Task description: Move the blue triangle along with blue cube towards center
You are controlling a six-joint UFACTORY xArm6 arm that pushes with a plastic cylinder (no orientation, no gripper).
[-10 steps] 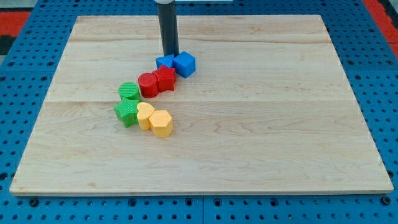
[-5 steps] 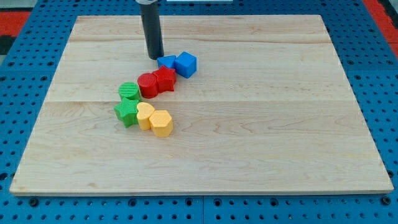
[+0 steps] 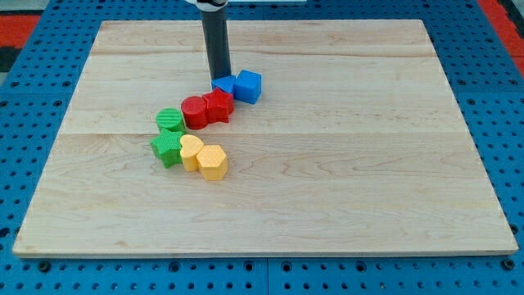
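Note:
The blue triangle [image 3: 223, 84] and the blue cube [image 3: 248, 86] sit side by side above the board's middle, touching each other. My tip [image 3: 219, 76] is at the triangle's upper left edge, touching it or nearly so. The dark rod rises from there to the view's top. The triangle also touches the red block below it.
A red block [image 3: 218, 106] and a red cylinder [image 3: 195, 111] lie just below the blue pair. A green cylinder [image 3: 169, 120], a green star [image 3: 166, 148] and two yellow blocks [image 3: 203, 156] cluster lower left. The wooden board [image 3: 368, 164] lies on a blue pegboard.
My tip swung left away from the blue triangle, then came back right against its upper left edge. The blue triangle and cube have shifted slightly right.

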